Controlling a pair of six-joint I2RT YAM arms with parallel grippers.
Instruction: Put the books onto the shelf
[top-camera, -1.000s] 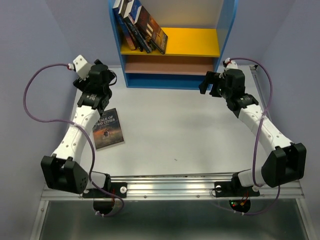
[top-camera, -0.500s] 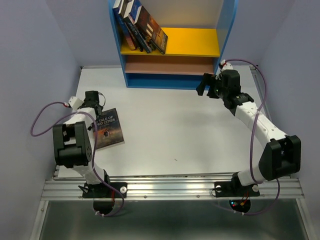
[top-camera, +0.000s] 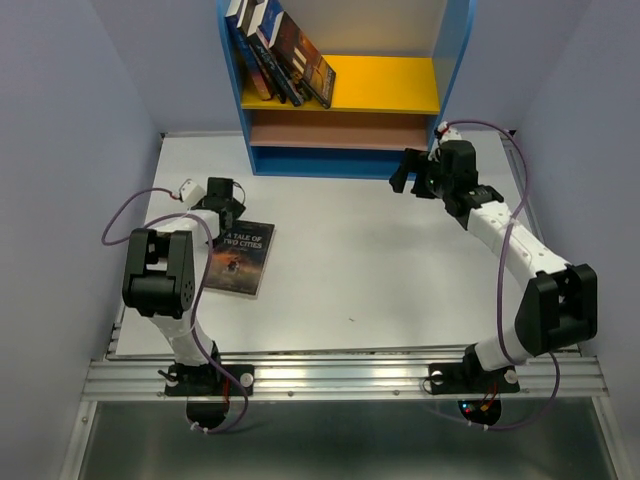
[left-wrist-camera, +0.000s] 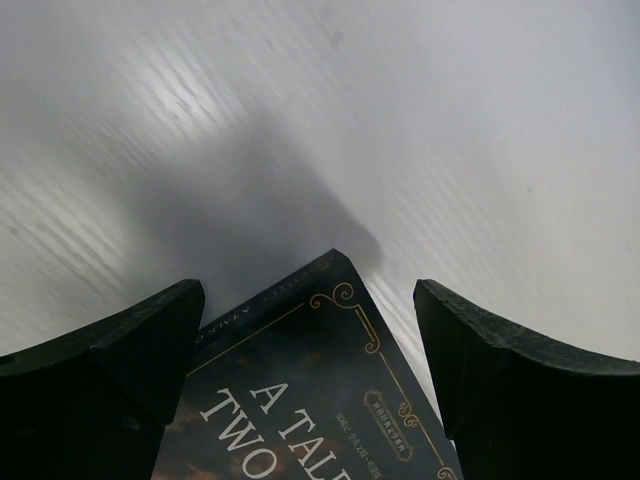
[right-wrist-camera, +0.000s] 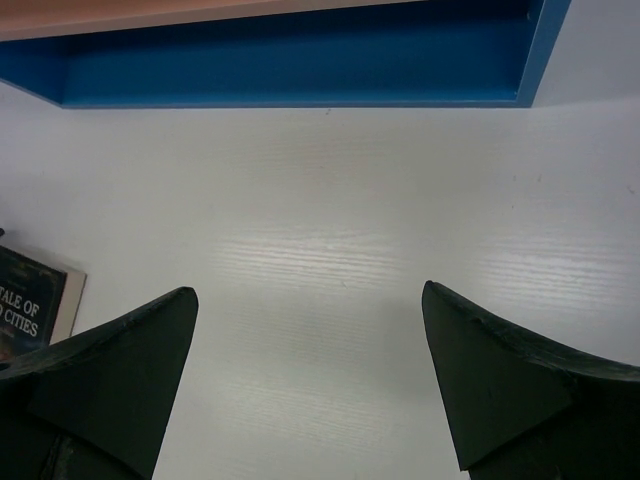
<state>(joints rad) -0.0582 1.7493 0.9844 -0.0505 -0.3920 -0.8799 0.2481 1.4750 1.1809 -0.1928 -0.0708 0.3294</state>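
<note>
I read left end effector (left-wrist-camera: 308, 290) wide, corner of book (top-camera: 238, 258) between its fingers, flat on counter (top-camera: 380, 260). Right end effector (right-wrist-camera: 309, 292) wide, empty, near shelf (top-camera: 345, 160).

White table (top-camera: 400, 280) between pale lavender walls (top-camera: 60, 100)

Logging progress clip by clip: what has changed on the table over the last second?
The left gripper swung back from the far left of the table to the upper corner of the Tale of Two Cities book, which slid rightward and turned. The jaws stand open around that corner. The right gripper edged slightly left, still open. The leaning books on the shelf stayed put.
</note>
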